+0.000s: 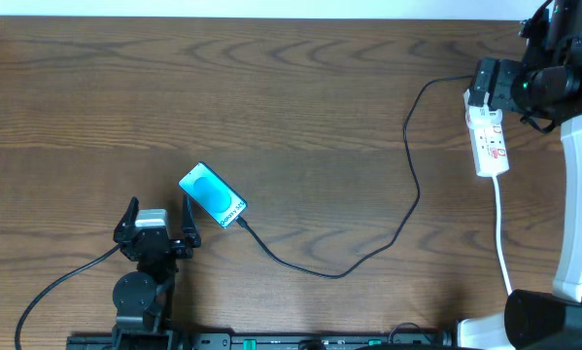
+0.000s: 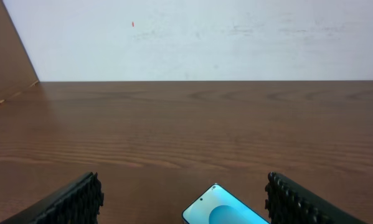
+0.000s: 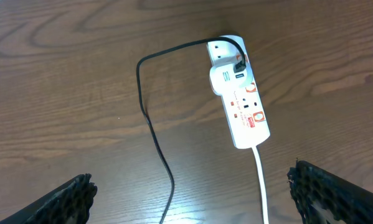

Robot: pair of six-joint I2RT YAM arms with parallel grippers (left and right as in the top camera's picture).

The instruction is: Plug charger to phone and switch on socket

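Note:
The phone (image 1: 213, 195) lies diagonally on the wooden table, light blue screen up. Its top corner shows in the left wrist view (image 2: 222, 210). The charger cable (image 1: 368, 255) runs from the phone's lower end in a long curve to the socket (image 1: 488, 136) at the far right. Its tip meets the phone's edge. My left gripper (image 1: 159, 216) is open and empty just below and left of the phone, whose corner lies beyond its right finger. My right gripper (image 1: 485, 86) is open and empty, held above the socket (image 3: 239, 106). The cable (image 3: 152, 124) enters the strip's far end.
The strip's white cord (image 1: 501, 238) runs down the right side toward the right arm's base (image 1: 548, 316). It also shows in the right wrist view (image 3: 261, 180). A black robot cable (image 1: 52, 287) curves at the lower left. A pale wall (image 2: 198, 37) stands beyond the table's far edge.

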